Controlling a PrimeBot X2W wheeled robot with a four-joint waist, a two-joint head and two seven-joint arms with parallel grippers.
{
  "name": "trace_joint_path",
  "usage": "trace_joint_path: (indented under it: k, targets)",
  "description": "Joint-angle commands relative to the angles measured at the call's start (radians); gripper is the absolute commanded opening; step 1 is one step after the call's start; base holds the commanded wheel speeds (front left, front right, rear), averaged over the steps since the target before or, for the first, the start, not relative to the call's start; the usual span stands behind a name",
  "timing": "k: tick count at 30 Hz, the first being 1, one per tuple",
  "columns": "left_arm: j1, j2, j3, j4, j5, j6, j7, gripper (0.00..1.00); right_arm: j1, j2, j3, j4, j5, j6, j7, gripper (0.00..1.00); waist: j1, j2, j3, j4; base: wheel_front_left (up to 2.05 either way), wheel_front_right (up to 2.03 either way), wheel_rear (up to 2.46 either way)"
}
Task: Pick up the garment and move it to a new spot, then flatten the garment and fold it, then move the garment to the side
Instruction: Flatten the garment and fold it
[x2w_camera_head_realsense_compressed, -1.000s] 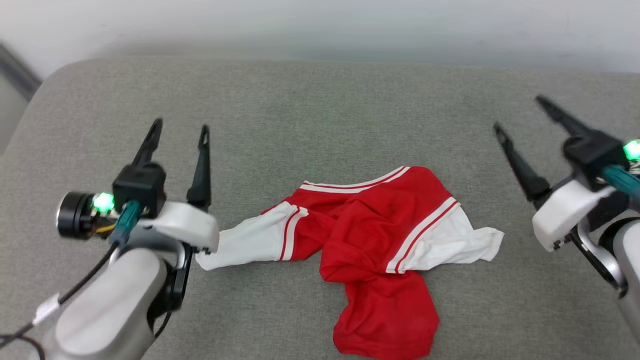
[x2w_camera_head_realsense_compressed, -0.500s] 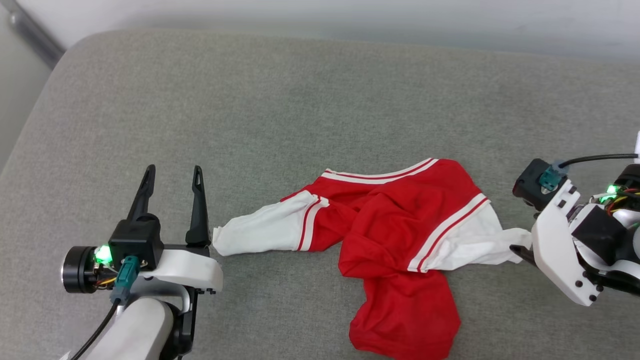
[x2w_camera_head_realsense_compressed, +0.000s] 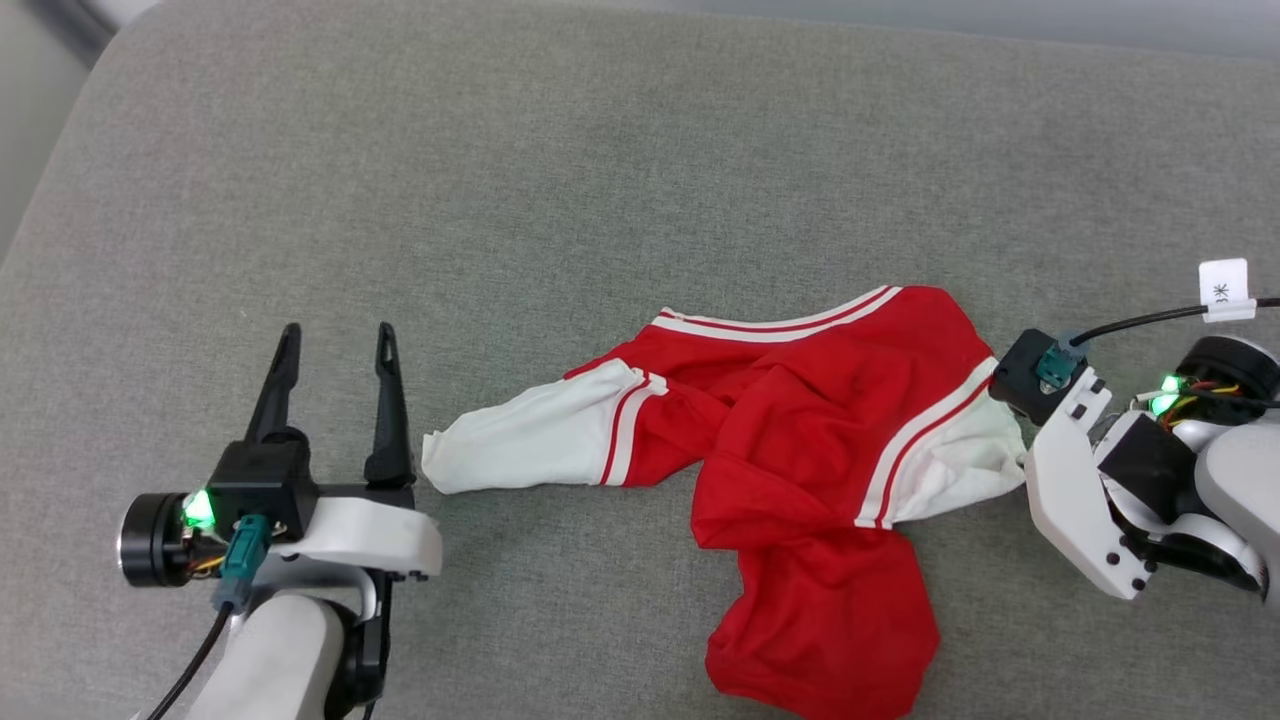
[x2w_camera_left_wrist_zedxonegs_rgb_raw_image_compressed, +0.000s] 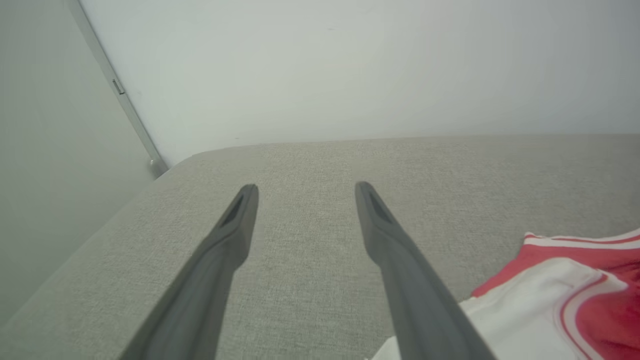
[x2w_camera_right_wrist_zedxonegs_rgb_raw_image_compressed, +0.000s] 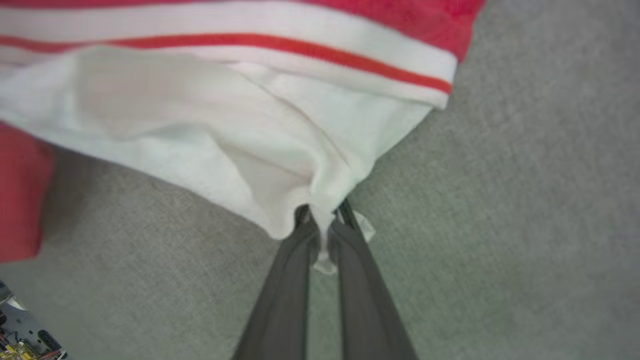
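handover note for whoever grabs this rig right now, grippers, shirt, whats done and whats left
The left gripper is open and holds nothing; the end of one white sleeve lies close beside it, ungripped.
The right gripper is shut on the tip of the other white sleeve.
The garment lies crumpled on the grey cushion, with no lettering visible.
Done: the right-side grip is taken, but the garment is not lifted.
Left: lift it and move it to a new spot, flatten it, fold it, then move it aside.
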Motion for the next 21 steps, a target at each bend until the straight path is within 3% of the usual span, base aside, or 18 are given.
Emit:
trace_joint_path:
  k: [1, 7, 16, 21]
  targets:
    - [0.024, -0.007, 0.022, 0.006, 0.015, -0.009, -0.002, 1.0, -0.018, -0.005, 0.016, 0.015, -0.007, -0.002, -0.072, 0.0, 0.0001, 0.0, -0.019, -0.017, 0.0, 0.0, 0.0]
    - [0.064, -0.022, 0.07, 0.015, 0.043, -0.032, -0.002, 1.0, -0.055, -0.109, -0.044, -0.035, 0.031, -0.002, -0.215, 0.0, 0.0001, 0.0, -0.066, -0.05, 0.0, 0.0, 0.0]
    - [0.091, -0.05, 0.084, 0.002, 0.078, -0.05, -0.002, 1.0, 0.087, -0.251, -0.06, 0.012, 0.097, -0.002, -0.229, 0.0, 0.0001, 0.0, -0.082, -0.051, 0.0, 0.0, 0.0]
    - [0.095, -0.058, 0.091, 0.012, 0.09, -0.06, -0.002, 1.0, 0.223, -0.22, -0.032, 0.087, 0.147, -0.002, -0.246, 0.0, 0.0001, 0.0, -0.088, -0.049, 0.0, 0.0, 0.0]
